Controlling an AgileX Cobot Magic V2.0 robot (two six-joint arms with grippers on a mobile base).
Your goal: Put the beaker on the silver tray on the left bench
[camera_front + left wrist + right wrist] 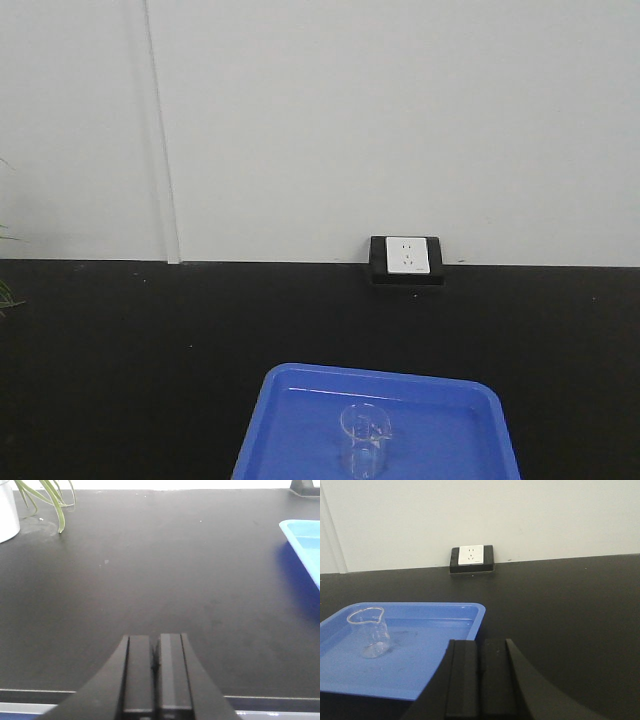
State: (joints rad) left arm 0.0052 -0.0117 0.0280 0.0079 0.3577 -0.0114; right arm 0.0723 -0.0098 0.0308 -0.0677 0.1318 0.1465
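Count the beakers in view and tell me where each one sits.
1. The beaker stands upright inside the blue tray, toward its left end in the right wrist view. Others could lie outside the frames.

left tool (pixel 155 644) fingers pressed together | right tool (pixel 480 647) fingers pressed together

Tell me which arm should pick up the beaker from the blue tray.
Right, probably. The beaker stands upright in the blue tray ahead-left of the right gripper. The left gripper faces bare bench, with only the tray's edge at the far right of its view.
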